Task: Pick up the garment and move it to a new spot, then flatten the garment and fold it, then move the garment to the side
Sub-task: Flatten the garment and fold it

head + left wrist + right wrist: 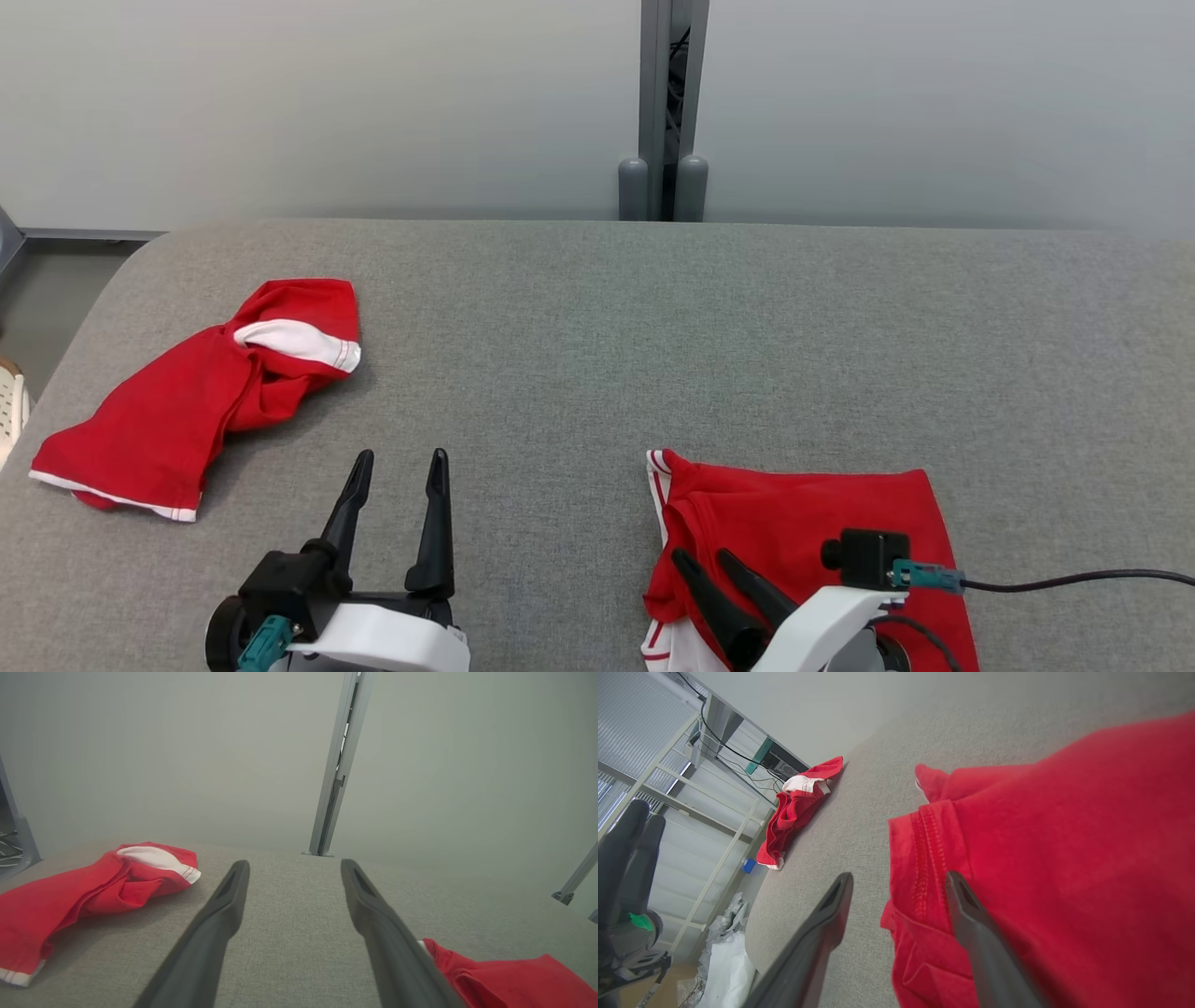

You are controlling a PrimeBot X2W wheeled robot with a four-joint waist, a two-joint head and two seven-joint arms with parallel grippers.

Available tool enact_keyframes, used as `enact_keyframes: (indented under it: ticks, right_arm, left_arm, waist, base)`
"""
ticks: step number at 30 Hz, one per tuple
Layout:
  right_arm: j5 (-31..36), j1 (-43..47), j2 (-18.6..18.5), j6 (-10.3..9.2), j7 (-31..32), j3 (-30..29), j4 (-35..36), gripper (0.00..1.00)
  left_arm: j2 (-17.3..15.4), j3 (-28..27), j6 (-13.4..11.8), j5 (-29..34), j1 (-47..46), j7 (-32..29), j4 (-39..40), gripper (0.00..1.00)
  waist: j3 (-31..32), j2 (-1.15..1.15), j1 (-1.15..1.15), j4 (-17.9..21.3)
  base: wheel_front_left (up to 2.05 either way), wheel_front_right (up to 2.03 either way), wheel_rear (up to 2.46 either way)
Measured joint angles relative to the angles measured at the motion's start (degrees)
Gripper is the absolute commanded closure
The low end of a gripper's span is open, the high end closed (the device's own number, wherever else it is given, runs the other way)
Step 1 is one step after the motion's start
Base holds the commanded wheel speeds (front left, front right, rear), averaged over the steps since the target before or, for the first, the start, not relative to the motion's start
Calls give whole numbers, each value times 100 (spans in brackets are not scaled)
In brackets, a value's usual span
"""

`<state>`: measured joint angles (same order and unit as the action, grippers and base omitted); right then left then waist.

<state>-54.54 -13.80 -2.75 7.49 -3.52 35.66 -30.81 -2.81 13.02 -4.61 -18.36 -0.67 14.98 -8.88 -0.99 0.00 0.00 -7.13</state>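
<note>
Here, on the grey desk (597, 327), the folded red garment (812, 509) lies at about 5 o'clock in the head view, close to the near edge. It is a roughly square, flattened stack, with a white-trimmed edge showing along its 9 o'clock side.

The right fingers (714, 607) hang over that same side, pointing toward 11 o'clock. In the right wrist view they stand spread apart, one over the red cloth and the other over bare desk, with the stitched edge of the garment between them; they are not closed on it.

The left fingers (434, 513) sit at 7 o'clock in the head view, pointing to 12 o'clock. They are wide open over bare desk and hold nothing.

A second, crumpled red garment (187, 401) with a white band lies at 9 o'clock, near the left edge of the desk and well apart from the folded one and from both sets of fingers.

A grey post (667, 112) rises behind the desk at 12 o'clock. A dark cable (1074, 581) runs off toward 3 o'clock from the right wrist.
</note>
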Motion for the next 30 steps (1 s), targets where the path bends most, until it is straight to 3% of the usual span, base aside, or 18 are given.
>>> enact_keyframes:
  ticks: [11,16,24,30]
  right_arm:
    - [71,-9,7,0,105,104,477,0]
    - [590,-217,-58,0,124,-501,756,0]
    - [1729,-326,-814,0,55,-1483,1401,0]
    - [2359,-181,-1111,0,-205,-2069,1689,0]
  left_arm:
    - [1,-4,-33,-86,16,0,56,0]
    - [0,-70,-52,-87,10,0,141,0]
    - [1,-118,-70,-87,-45,0,268,0]
    - [2,-146,-75,-87,-91,0,307,0]
  waist:
    - [93,0,1,159]
    - [79,0,0,287]
    - [65,0,0,553]
    - [39,0,0,708]
  base:
    - [0,0,0]
    - [0,0,0]
    - [0,0,0]
    - [0,0,0]
